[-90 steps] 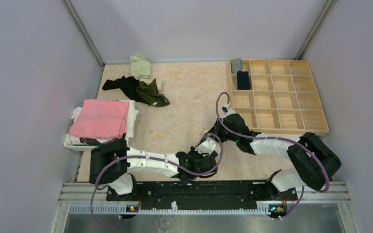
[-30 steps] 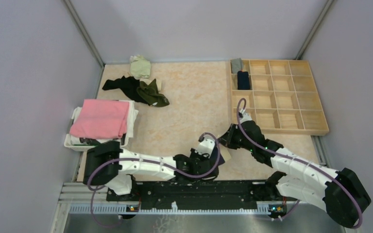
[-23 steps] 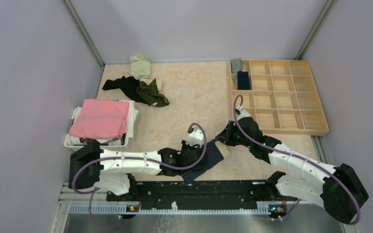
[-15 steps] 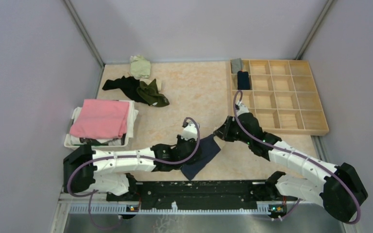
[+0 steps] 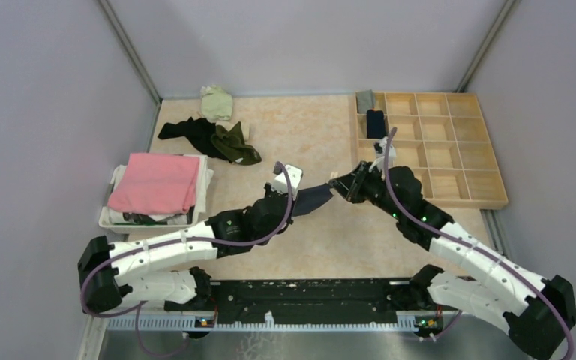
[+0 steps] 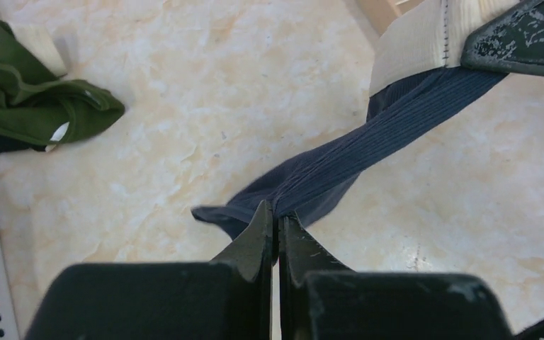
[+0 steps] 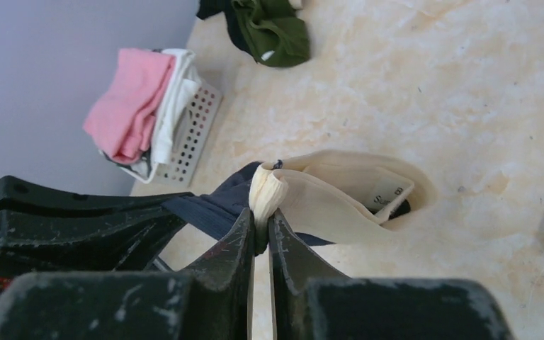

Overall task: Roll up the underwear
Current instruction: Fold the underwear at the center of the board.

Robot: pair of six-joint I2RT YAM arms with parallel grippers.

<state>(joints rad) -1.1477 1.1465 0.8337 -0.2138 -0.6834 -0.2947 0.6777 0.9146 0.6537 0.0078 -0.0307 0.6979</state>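
Filling most of the top view: beige marbled table [image 5: 292, 142], both arms reaching in from the near edge and meeting over its middle. Wooden divider tray [image 5: 465, 155] at far right, most compartments bare; two at its far left corner hold a rolled navy piece [image 5: 376, 124] and, behind it, a grey piece [image 5: 365, 100]. White perforated basket [image 5: 112, 219] at the left edge, folded pink cloth [image 5: 155, 182] on top. Beyond the basket, a loose heap: dark garment [image 5: 187, 131] with olive underwear [image 5: 234, 144] lying partly over it. Pale green garment [image 5: 215, 103] just behind the heap, near the back wall. Navy underwear [image 5: 313, 197] at table centre, pulled into a narrow twisted band between the two grippers; ribbed fabric clear in the left wrist view. Cannot tell whether its lowest fold touches the tabletop. Left gripper [image 6: 277, 219] pinches the navy leg end, fingers nearly together with only cloth between them. Right gripper [image 7: 261, 227] likewise clamps narrow on the beige waistband [image 7: 326, 198], bunching it at the tips; the rest of the band loops open beyond the fingers, a small label showing inside the loop. Grippers near each other, apart by the stretched garment only.
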